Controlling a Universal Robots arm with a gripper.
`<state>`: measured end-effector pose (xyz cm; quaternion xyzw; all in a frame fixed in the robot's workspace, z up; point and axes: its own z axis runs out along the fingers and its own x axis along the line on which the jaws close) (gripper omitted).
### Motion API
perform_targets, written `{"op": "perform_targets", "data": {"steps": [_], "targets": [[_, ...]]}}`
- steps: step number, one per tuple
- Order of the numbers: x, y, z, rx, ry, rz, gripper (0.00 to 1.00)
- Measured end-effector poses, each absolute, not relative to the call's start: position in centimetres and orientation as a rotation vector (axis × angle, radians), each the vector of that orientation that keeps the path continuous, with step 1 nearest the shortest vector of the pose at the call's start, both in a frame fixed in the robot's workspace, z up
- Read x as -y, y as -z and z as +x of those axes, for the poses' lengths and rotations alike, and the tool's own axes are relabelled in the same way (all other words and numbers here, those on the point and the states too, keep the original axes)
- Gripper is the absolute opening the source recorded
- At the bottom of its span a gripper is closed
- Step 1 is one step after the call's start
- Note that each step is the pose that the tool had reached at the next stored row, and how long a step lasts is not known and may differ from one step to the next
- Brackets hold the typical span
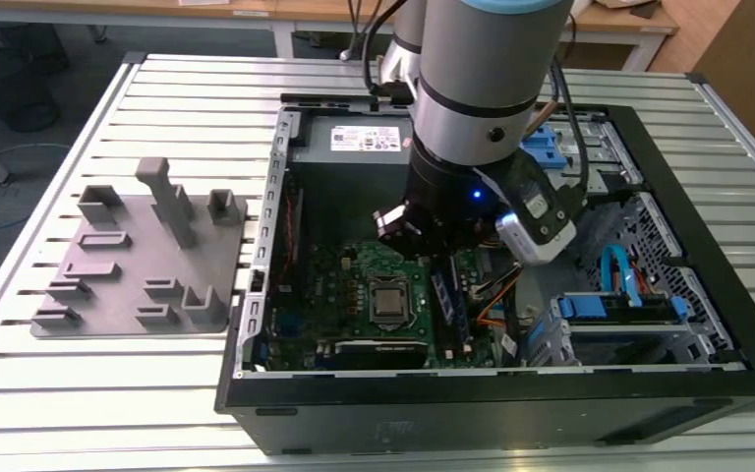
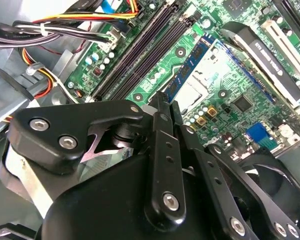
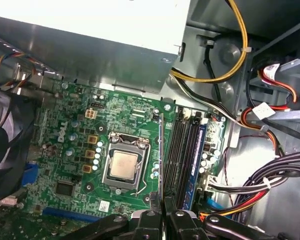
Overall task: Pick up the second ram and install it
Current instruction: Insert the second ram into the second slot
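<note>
Open computer case lies on a slatted table, with the arm reaching down into it. Grey fixture block with upright posts sits on the table just beside the case, on the exterior view's left.

Inside the case, on the green motherboard:
- CPU socket mid-board
- row of black memory slots next to it
- another stick with a blue label seated in the slot nearest the cables
- bundled cables (black, red, yellow) crowd the far side of the slots
- black fan at the opposite board edge

Gripper is clenched on the second ram, fingers pinching its flat faces. The stick stands on its long edge. It looks like a thin line in the first wrist view, while the second wrist view shows its blue-label face. Its long axis runs parallel to the slots. It appears over the strip between the CPU socket and the slots, beside the empty slots. Cannot tell whether its lower edge touches the board. The seated stick is apart from it, with empty slots between.

In the exterior view the arm's wrist covers most of the fingers.
</note>
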<state>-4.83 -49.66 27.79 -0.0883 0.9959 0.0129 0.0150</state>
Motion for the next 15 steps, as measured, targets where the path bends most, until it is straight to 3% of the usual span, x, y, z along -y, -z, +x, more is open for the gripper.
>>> {"op": "perform_targets", "data": {"steps": [15], "targets": [[49.66, -27.77, -4.83, -3.107, -0.038, -0.150, 0.14]]}}
